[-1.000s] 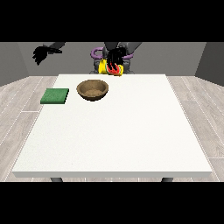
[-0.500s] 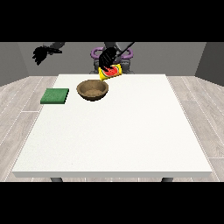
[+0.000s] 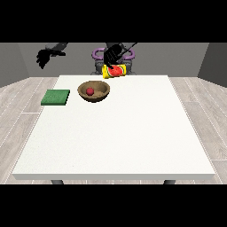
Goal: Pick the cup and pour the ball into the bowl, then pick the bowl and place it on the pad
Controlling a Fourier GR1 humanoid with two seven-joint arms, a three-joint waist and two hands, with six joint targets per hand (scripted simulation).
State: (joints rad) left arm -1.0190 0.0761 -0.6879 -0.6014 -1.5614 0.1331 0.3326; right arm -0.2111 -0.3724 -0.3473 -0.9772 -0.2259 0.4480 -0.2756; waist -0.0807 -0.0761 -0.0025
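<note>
Now red ball (image 3: 90, 91) lies inside bowl (image 3: 94, 91)

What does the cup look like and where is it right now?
The cup is yellow with a red watermelon slice picture on its side. It is tipped over sideways in the air above the table's far edge, just behind the brown bowl. The black hand at the view's right holds it from above.

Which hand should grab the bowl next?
The robot's right hand, at the view's left: it holds nothing and hangs nearer the pad. The other hand holds the cup.
</note>
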